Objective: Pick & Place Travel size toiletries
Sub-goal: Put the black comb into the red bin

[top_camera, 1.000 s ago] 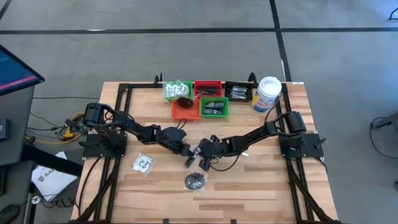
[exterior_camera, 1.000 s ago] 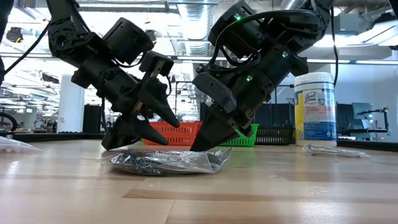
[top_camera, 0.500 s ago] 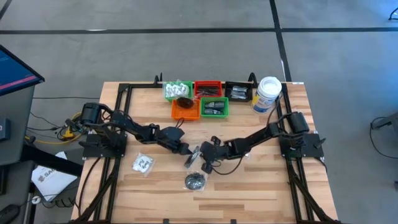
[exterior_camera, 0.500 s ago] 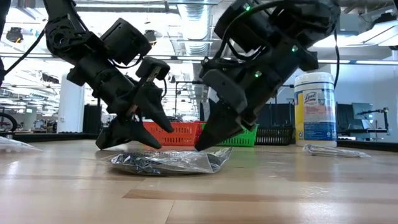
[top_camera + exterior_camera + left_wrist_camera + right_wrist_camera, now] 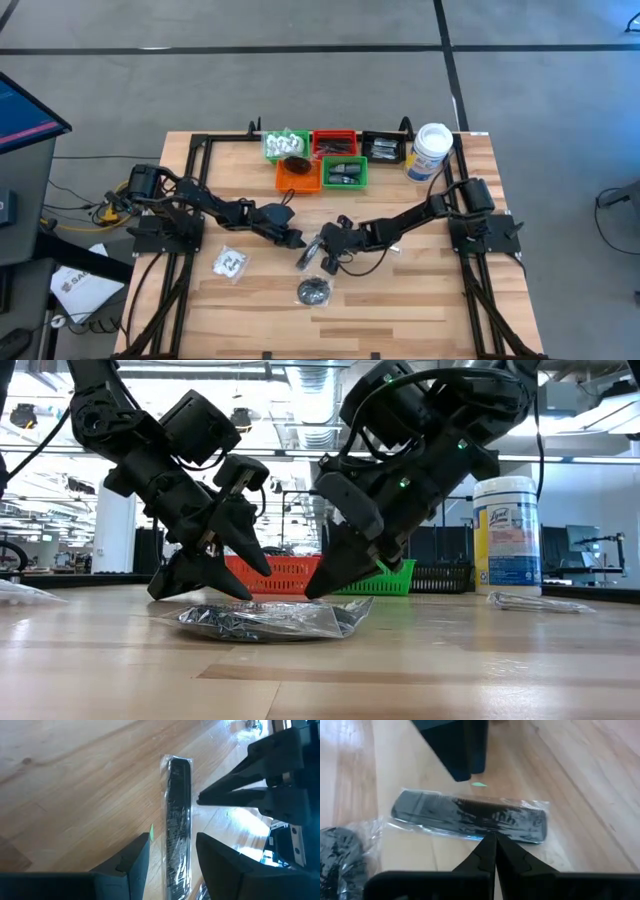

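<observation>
A black comb in a clear packet (image 5: 308, 259) lies flat on the table's middle; it also shows in the left wrist view (image 5: 179, 820) and the right wrist view (image 5: 470, 815). My left gripper (image 5: 293, 240) is open and low, with its fingers (image 5: 132, 857) standing on either side of the packet's near end. My right gripper (image 5: 322, 250) is shut, its tips (image 5: 490, 840) at the packet's long edge. A black round piece in plastic (image 5: 313, 291) and a clear packet with white contents (image 5: 231, 263) lie nearer the front edge. My left gripper's fingers stand beside the packet and touch nothing that shows. My right gripper's shut tips (image 5: 200, 800) point slanting down at the middle of the packet's long edge (image 5: 512, 839), from the table's right. I cannot tell whether they touch the plastic. The packet lies flat on the table.
Green (image 5: 285, 146), red (image 5: 334, 143), black (image 5: 383, 148), orange (image 5: 298, 177) and green (image 5: 345, 173) trays stand along the far edge, some holding items. A tall white canister (image 5: 430, 152) stands at the far right. A slim sachet (image 5: 540, 601) lies on the right.
My left gripper has drawn back a little toward the table's left edge, staying open and low. My right gripper has shifted slightly beside the comb packet and stays shut.
</observation>
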